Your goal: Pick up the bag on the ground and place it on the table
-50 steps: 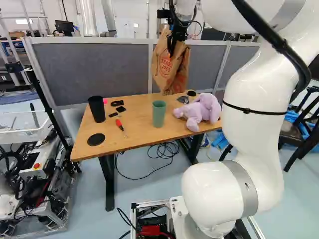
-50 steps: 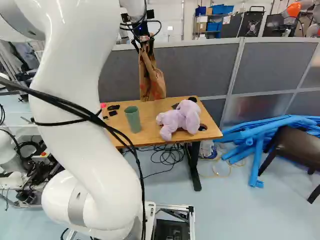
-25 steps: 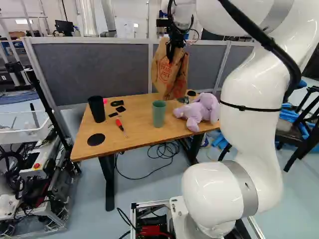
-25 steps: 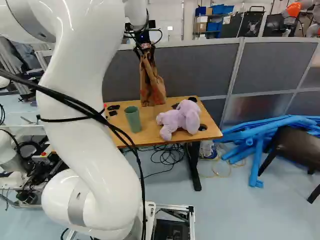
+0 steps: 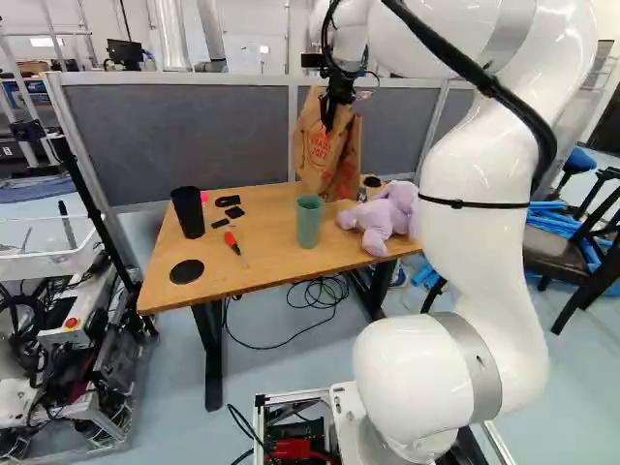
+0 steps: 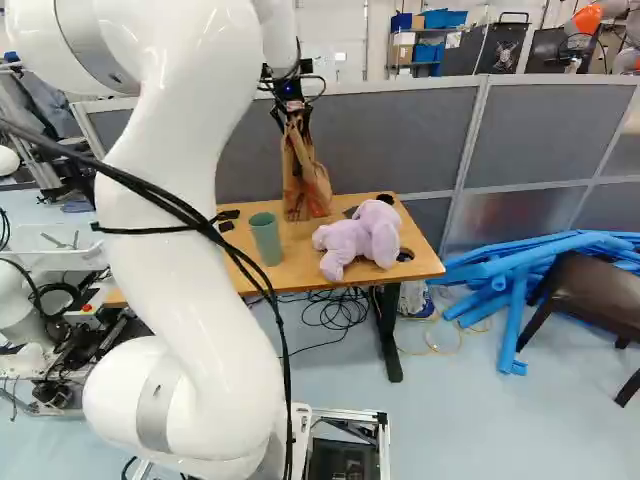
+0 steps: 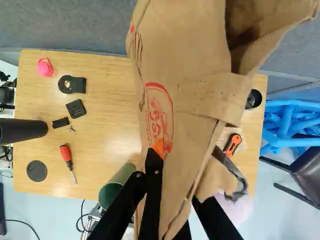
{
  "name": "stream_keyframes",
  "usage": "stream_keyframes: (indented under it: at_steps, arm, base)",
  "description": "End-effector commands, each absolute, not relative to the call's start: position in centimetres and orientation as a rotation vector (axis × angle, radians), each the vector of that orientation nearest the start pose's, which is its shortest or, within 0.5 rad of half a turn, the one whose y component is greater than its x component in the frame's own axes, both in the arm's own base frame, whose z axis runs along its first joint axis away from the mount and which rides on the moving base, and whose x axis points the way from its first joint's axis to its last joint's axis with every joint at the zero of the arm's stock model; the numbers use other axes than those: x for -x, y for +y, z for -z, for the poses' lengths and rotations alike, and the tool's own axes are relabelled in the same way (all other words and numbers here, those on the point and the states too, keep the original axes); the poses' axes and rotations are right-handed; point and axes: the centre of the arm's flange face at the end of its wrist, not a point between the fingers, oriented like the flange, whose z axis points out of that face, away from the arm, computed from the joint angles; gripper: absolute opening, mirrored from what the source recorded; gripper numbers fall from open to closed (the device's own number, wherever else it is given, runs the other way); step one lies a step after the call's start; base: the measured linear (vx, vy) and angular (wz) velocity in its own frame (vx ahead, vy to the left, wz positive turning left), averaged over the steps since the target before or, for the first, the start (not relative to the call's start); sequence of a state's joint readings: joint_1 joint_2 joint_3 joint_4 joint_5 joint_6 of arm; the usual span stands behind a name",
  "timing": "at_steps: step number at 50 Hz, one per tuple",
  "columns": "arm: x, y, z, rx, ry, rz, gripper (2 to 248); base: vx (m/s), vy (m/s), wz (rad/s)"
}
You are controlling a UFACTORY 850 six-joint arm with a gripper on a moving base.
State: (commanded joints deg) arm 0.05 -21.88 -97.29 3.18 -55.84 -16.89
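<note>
Across the left base view we are seeing one black cup [image 5: 187, 213], one red screwdriver [image 5: 232, 241] and one green cup [image 5: 309, 223] resting on one bench [image 5: 266, 271]; our end effector [image 6: 293, 125] is pinching one paper bag [image 5: 323, 150] over its far side, contact unclear; rightward, one purple plush toy [image 5: 384, 219] is lying

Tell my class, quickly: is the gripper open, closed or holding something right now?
Gripper: closed on the brown paper bag, which is pinched between its two fingers.
</note>
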Motion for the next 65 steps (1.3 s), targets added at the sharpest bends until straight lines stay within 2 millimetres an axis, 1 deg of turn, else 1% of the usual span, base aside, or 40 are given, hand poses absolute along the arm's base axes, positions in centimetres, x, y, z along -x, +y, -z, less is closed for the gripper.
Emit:
stream_keyframes:
  at_steps: [24, 55, 65]
  arm:
    - [-65.1, 0.8, -64.4, 3.07, -0.427, 0.468, 21]
    - [-69.3, 1.9, -59.8, 3.068, -0.45, 0.403, 21]
    - [-69.8, 2.1, -59.3, 3.068, -0.453, 0.398, 21]
  base:
    - [0.0, 0.0, 0.0]
    - [0.0, 0.0, 0.0]
    - [0.0, 0.0, 0.0]
